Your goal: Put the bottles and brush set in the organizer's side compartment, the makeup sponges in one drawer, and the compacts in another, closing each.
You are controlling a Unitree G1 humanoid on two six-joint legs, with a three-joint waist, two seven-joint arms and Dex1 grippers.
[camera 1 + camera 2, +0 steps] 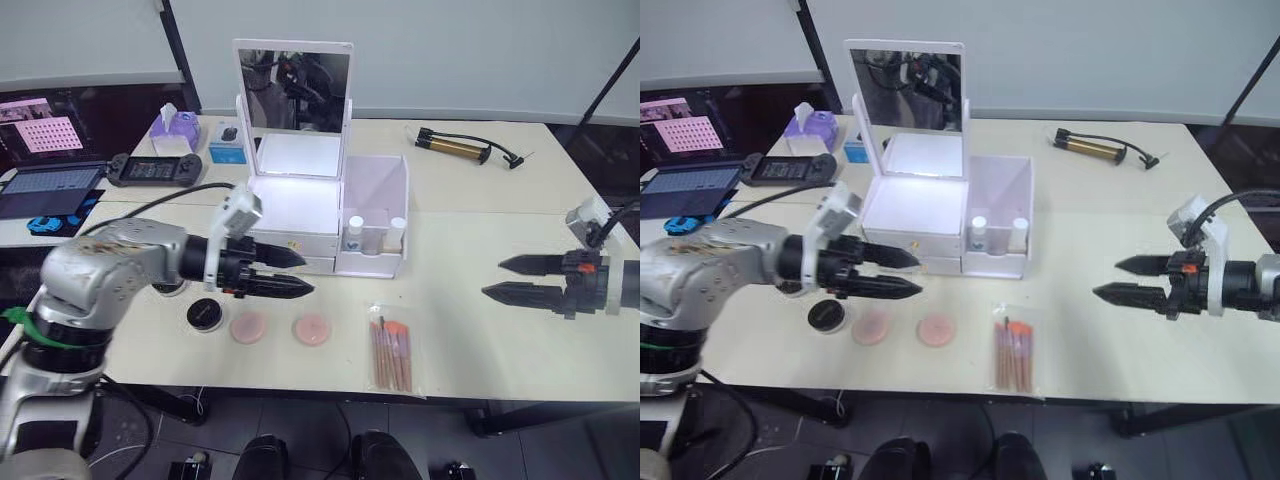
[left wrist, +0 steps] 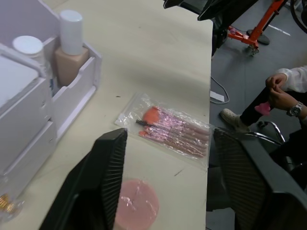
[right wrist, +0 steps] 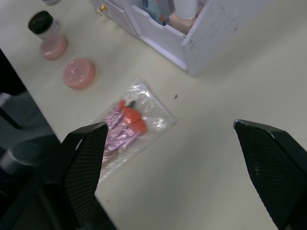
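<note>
The white organizer [image 1: 295, 205] with its mirror up stands mid-table. Two bottles [image 1: 354, 228] stand in its side compartment [image 1: 378, 190]. Its front drawers [image 2: 29, 129] look closed. The brush set [image 1: 390, 350], in a clear bag, lies flat near the front edge. Two pink round discs [image 1: 248, 328] [image 1: 312, 329] and a black round compact [image 1: 204, 313] lie in front of the organizer. My left gripper [image 1: 307, 273] is open and empty, hovering just before the drawers and above the discs. My right gripper [image 1: 492, 278] is open and empty at the right, well away from the organizer.
At the back are a hand pump [image 1: 455, 147], a purple tissue pack [image 1: 175, 125], a small blue-and-white box [image 1: 228, 140], a game controller [image 1: 155, 168] and a laptop [image 1: 45, 185]. A seated person's hands [image 2: 283, 91] are beyond the table's edge.
</note>
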